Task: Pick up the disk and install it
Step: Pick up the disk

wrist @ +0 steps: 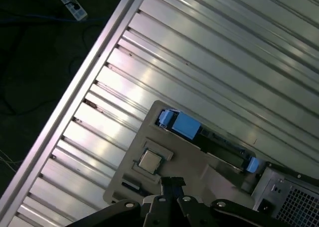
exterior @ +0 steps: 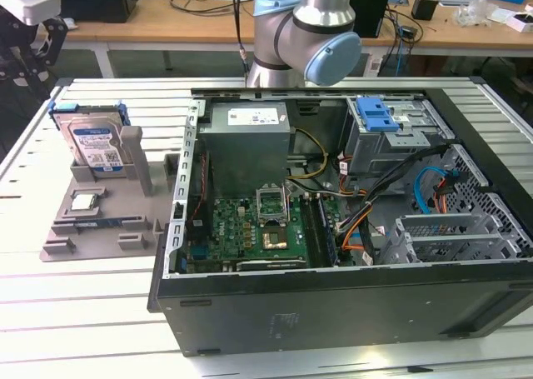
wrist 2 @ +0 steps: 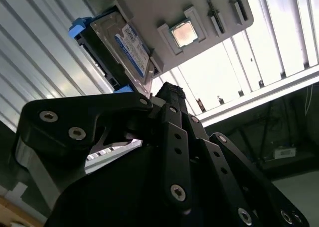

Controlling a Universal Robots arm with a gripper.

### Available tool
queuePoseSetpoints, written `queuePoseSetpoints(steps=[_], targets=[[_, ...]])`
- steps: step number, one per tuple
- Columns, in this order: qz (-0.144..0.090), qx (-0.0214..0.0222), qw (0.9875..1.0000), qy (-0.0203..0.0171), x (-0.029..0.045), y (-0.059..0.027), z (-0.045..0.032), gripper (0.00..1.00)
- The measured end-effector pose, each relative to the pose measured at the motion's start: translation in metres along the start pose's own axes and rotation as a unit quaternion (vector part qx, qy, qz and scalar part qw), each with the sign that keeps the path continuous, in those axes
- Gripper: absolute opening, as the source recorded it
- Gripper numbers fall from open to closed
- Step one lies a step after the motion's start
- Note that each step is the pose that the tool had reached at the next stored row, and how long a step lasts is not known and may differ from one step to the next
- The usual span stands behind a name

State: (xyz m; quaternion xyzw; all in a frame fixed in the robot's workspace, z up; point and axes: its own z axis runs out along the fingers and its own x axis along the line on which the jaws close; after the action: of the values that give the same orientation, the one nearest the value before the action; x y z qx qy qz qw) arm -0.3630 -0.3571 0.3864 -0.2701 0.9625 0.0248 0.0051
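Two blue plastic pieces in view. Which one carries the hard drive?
The blue carrier frame on the grey fixture outside the case; it holds the disk. The blue bracket tops the metal cage inside.

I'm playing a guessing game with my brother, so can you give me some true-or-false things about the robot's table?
The disk stands in the grey holder. True.
The tool is holding the disk. False: it hovers apart from the disk and holds nothing.
The computer case has its side open. True.
The disk is inside the case. False: it sits outside, to the exterior view's left of the case.
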Motion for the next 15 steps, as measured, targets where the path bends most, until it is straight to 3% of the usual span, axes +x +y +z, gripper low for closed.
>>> queuePoseSetpoints(steps=[5,8,15], targets=[[-0.039,-0.0009,0.9993,0.0017,0.0000,0.0000,0.0000,0.11],[-0.066,-0.0015,0.9978,0.0030,0.0000,0.0000,0.0000,0.11],[-0.118,-0.0027,0.9930,0.0053,0.0000,0.0000,0.0000,0.11]])
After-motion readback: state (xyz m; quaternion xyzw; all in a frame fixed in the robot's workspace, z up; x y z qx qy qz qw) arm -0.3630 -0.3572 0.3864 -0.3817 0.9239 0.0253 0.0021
